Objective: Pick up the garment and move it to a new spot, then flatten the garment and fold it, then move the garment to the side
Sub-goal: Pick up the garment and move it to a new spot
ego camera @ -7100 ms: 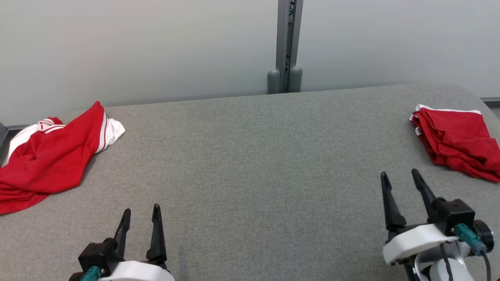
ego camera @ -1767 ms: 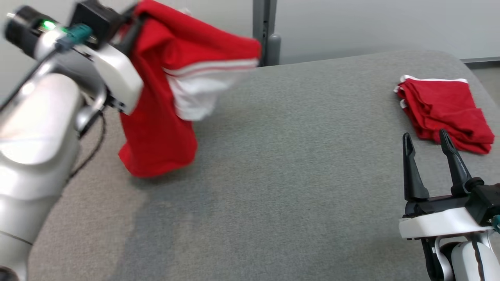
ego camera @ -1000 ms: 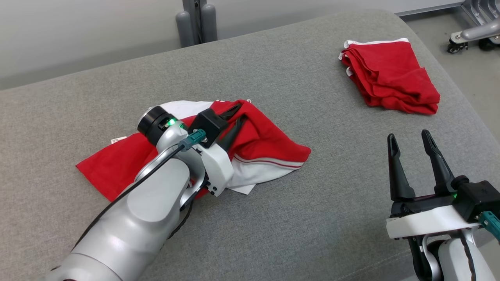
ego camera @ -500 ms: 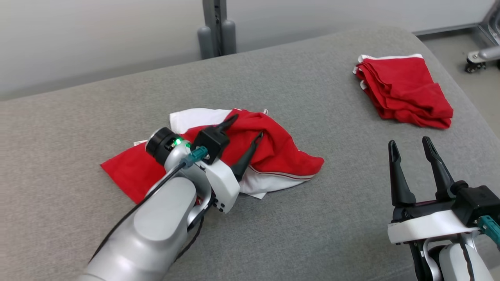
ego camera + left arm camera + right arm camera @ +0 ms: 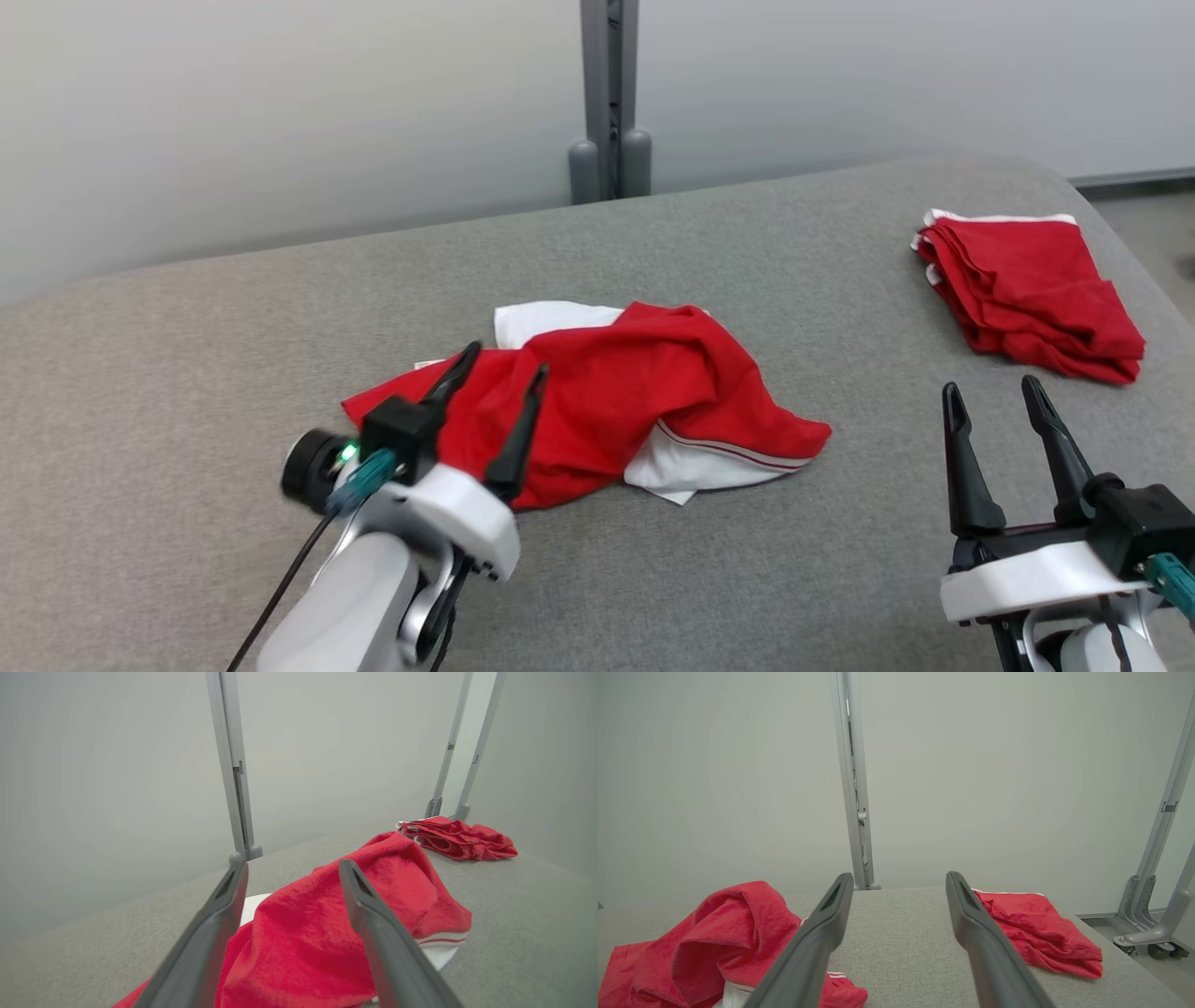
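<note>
Grey fabric table (image 5: pixel 280 308) meets a pale wall (image 5: pixel 280 121); left fingers (image 5: pixel 521 429) and right fingers (image 5: pixel 962 467) gape empty.

two red garments: crumpled garment (image 5: pixel 607 401), folded garment (image 5: pixel 1027 289); two grippers: left gripper (image 5: pixel 508 357), right gripper (image 5: pixel 990 384); one table (image 5: pixel 280 327)

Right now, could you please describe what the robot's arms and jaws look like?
The left arm has a silver-grey forearm, white wrist shell, and black block with a teal connector, black cable and green light. The right arm shows the same white shell, black block and teal connector. Each ends in two long, tapering dark jaws.
</note>
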Motion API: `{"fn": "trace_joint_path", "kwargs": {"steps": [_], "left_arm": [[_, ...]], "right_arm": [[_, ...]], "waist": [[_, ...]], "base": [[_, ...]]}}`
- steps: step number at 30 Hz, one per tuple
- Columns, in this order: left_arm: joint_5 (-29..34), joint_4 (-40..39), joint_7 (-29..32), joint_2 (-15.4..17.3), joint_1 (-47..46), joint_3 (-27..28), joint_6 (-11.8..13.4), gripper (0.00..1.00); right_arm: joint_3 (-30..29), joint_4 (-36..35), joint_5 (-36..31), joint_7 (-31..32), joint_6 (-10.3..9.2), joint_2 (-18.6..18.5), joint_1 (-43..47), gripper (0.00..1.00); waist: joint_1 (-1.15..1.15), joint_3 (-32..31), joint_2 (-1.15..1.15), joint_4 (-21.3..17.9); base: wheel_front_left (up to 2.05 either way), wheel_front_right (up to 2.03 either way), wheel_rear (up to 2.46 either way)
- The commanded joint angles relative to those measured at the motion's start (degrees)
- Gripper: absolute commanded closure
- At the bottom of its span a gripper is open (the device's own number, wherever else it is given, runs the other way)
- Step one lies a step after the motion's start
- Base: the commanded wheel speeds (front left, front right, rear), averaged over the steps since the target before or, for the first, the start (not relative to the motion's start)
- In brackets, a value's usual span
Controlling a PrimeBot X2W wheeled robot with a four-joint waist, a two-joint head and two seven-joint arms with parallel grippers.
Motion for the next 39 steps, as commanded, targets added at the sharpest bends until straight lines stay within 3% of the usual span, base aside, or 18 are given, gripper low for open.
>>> {"fn": "trace_joint_path", "kwargs": {"steps": [1,9,14,24,39], "left_arm": [[-0.1,-2.5,-0.3,0.8,3.3,2.5,1.5,0.0],[0.7,-11.2,-0.3,1.5,15.8,12.9,6.4,0.0],[1.3,-15.2,-0.3,0.8,21.3,17.9,8.1,0.0],[4.8,-20.0,-0.3,-1.5,28.8,24.6,6.9,0.0],[8.7,-18.1,-0.3,-3.4,27.9,27.6,3.9,0.0]], "right_arm": [[-0.5,-0.1,-0.4,-0.3,0.01,-0.3,1.0,0.0],[-1.1,-1.2,-0.5,-0.3,0.01,-0.3,3.4,0.0],[-1.3,-1.7,0.0,-0.3,0.01,-0.3,4.6,0.0],[0.1,-1.1,2.0,-0.3,0.01,-0.3,5.4,0.0],[0.8,1.4,1.3,-0.3,0.01,-0.3,4.0,0.0]], "waist": [[0.0,-1.4,-0.01,1.6],[0.0,-2.5,-0.01,3.2],[0.0,-2.9,-0.01,3.5],[0.0,-3.4,-0.01,4.0],[0.0,-3.3,-0.01,4.2]], "base": [[0.0,0.0,0.0],[0.0,0.0,0.0],[0.0,0.0,0.0],[0.0,0.0,0.0],[0.0,0.0,0.0]]}}
